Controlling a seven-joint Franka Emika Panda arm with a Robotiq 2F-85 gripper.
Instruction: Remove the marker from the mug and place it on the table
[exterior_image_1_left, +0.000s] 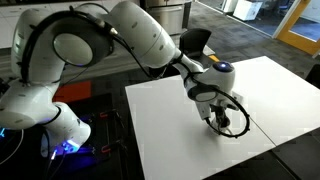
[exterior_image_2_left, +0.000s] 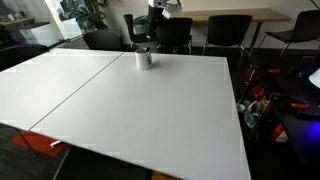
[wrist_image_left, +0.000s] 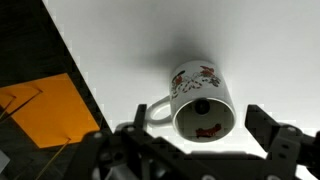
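You are hovering the gripper (wrist_image_left: 198, 142) over the mug (wrist_image_left: 203, 100), its jaws spread wide and gripping nothing; the fingers (wrist_image_left: 265, 128) are showing along the bottom of the wrist view, one on each side of the mug's mouth. The mug is standing upright on the table (wrist_image_left: 265, 50), near its far edge in an exterior view (exterior_image_2_left: 145, 59), with its handle pointing to about 9 o'clock in the wrist view. The marker (wrist_image_left: 200, 106) is showing only as a small dark spot inside the mouth, at roughly 12 o'clock from the midpoint between the jaws and just ahead of it; seen nearly end-on like this, its long axis is probably running up toward the camera rather than lying across the rim. So you are likely needing to nudge forward toward 12 o'clock until the spot is sitting between the jaws, then come straight down along that axis; the rim is lying close to both fingers, so clipping it is the risk.
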